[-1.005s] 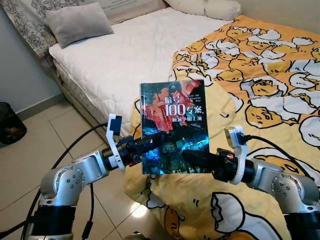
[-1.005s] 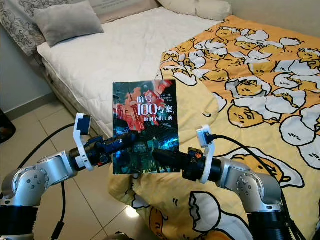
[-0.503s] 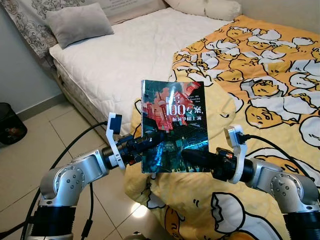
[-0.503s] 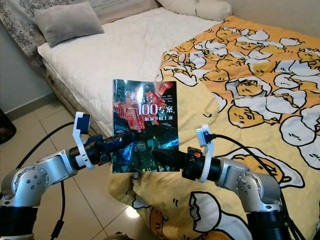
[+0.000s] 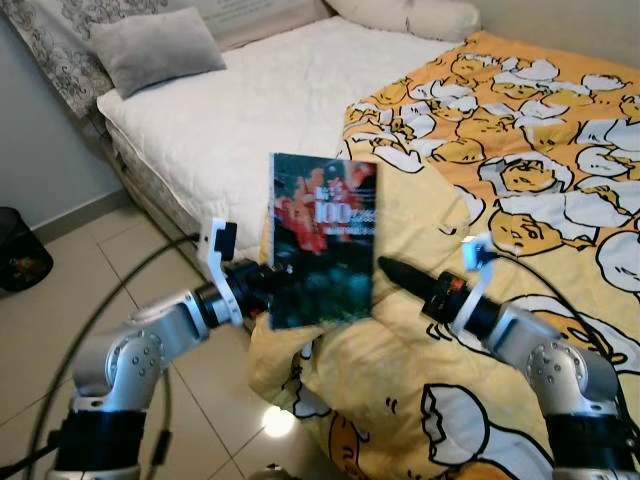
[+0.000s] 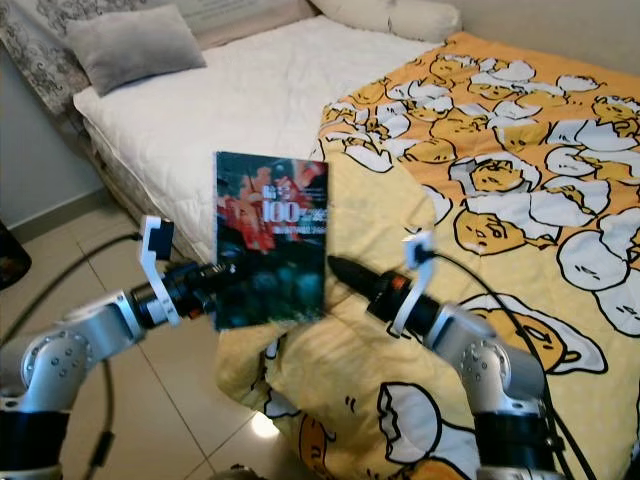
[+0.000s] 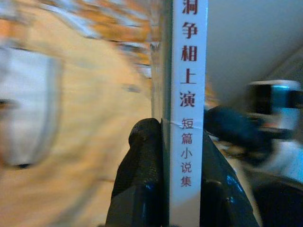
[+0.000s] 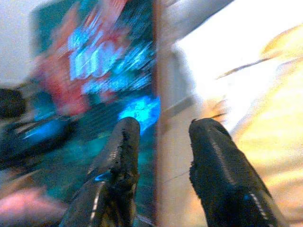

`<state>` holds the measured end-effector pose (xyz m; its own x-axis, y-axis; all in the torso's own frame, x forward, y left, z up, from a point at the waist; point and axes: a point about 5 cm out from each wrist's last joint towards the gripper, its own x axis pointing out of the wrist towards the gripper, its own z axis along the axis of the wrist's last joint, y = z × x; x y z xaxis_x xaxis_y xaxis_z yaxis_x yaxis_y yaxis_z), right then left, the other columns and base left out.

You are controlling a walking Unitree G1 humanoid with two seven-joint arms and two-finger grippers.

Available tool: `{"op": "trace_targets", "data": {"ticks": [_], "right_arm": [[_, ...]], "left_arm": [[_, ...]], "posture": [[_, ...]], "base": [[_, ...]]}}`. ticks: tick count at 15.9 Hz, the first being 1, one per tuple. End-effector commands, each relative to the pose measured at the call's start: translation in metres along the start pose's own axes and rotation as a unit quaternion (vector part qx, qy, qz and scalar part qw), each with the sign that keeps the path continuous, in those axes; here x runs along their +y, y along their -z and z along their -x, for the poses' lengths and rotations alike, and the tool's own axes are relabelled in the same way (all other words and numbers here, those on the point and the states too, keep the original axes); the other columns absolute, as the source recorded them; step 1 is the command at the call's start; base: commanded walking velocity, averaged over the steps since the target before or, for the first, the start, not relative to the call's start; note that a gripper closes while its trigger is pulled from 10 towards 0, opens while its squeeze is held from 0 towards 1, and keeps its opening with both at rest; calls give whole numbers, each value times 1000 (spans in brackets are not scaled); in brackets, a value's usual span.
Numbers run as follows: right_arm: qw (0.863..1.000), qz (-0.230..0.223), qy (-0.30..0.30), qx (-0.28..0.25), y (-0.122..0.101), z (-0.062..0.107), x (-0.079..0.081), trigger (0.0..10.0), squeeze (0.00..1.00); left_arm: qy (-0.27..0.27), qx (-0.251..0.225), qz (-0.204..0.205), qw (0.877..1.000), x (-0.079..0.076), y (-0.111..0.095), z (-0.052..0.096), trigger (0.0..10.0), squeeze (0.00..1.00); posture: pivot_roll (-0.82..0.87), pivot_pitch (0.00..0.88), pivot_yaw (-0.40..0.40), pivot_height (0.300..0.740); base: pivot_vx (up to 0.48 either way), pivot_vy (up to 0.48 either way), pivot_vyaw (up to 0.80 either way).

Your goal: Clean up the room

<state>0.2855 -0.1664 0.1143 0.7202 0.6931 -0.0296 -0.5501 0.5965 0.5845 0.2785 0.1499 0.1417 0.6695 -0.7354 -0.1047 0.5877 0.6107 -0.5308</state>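
1. Fingers of the left gripper (image 7: 163,156) are closed on the left edge of the book (image 5: 322,240), which stands upright.
2. Right gripper (image 8: 161,142) has its fingers apart, holding nothing, just beside the book's free edge.
3. Beyond both fingers lies the bed (image 5: 270,100) with its yellow blanket (image 5: 520,180).
4. I judge the book is picked up but not yet put away; the tidying is at an early stage.
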Motion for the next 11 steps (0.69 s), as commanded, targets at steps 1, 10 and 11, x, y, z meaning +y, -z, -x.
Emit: {"op": "trace_targets", "data": {"ticks": [1,10,11], "right_arm": [[997,21,66,-27,-7,2,-11,10000,1000],[957,143,246,-64,7,-23,2,10000,0],[954,166,248,-40,15,-29,9,10000,0]], "left_arm": [[-54,-41,-35,997,4,-21,4,0,0],[-324,-61,-191,925,27,-17,19,10000,0],[-354,-67,-170,917,28,-15,23,10000,0]], "posture": [[-129,0,75,740],[-89,0,35,740],[-85,0,40,740]], "base": [[0,0,0],[0,0,0],[0,0,0]]}}
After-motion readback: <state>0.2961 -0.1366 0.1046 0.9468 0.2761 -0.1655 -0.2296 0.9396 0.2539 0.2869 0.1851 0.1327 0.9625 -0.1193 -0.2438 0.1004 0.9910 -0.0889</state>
